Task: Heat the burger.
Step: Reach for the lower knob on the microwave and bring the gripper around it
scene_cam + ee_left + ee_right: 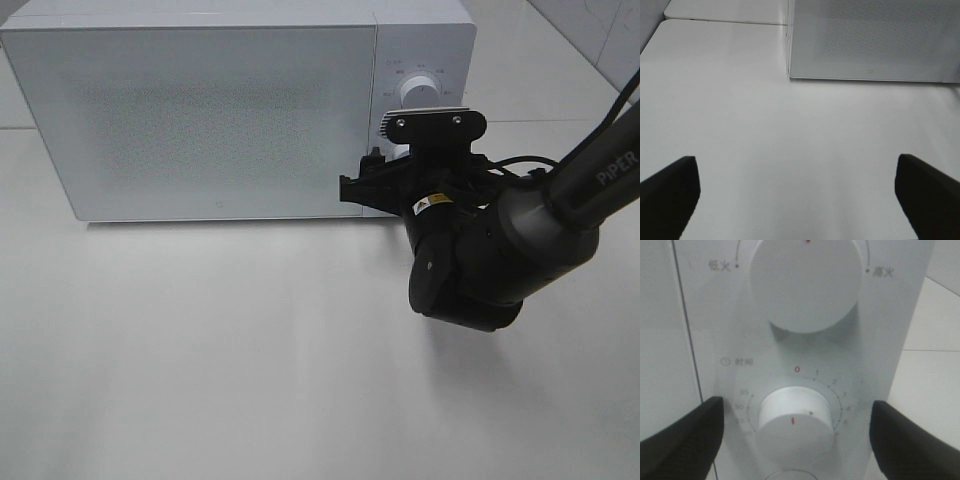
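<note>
Right wrist view has the right gripper (796, 410), jaws spread, flanking the lower dial (796, 424) of the microwave (890, 340). Over the table (790, 125), the left gripper (796, 165) is spread too. Only the exterior high view shows the whole shut door (210, 120), upper left. No view shows the burger, so its place and look cannot be told.

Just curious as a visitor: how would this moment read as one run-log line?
microwave: door shut | right gripper: open, flanking timer knob | left gripper: open above table | burger: not visible
</note>
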You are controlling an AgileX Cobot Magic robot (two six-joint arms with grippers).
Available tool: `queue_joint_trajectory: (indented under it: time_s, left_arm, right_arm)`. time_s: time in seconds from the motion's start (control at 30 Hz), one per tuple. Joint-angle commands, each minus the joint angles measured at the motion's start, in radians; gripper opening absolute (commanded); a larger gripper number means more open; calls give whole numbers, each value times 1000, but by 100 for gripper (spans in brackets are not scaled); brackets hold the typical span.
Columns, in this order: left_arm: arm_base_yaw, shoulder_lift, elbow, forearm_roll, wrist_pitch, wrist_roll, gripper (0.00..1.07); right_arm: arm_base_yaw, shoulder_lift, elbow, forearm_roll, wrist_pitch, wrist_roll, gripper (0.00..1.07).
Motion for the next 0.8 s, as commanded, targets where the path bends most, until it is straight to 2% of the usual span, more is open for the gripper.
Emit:
queue_joint_trajectory:
  time_s: [0.03,0.33,0.43,0.5,0.53,0.6,0.63,0.7,0.73,0.8]
  left_arm:
    - [3,-15,3,-7,-10,-2,98]
    - [3,-15,3,-7,-10,-2,98]
    - [3,-15,3,-7,-10,-2,98]
    - [3,-15,3,-7,-10,-2,98]
    - [3,-15,3,-7,-10,-2,98]
    - [3,-15,3,-7,-10,-2,98]
    - [3,-15,3,-7,-10,-2,98]
    - [3,-15,3,-7,-10,-2,98]
    - [3,-15,3,-7,-10,-2,98]
    - [3,-15,3,-7,-10,-2,98]
  right_arm:
    - [-11,3,-17,-16,10,10,76]
    - [-11,3,-17,-16,2,8,76]
    - [-11,3,-17,-16,-1,5,73]
    - [-10,3,-17,-16,-37,5,65]
    - [-10,3,-17,-16,-37,5,65]
    - [-10,3,-17,-16,-51,5,50]
    - [-10,3,-17,-16,-51,5,50]
    - [-10,3,-17,-16,-51,5,24]
    - [-10,3,-17,-16,-51,5,24]
    - [-10,3,-17,-16,-51,5,7]
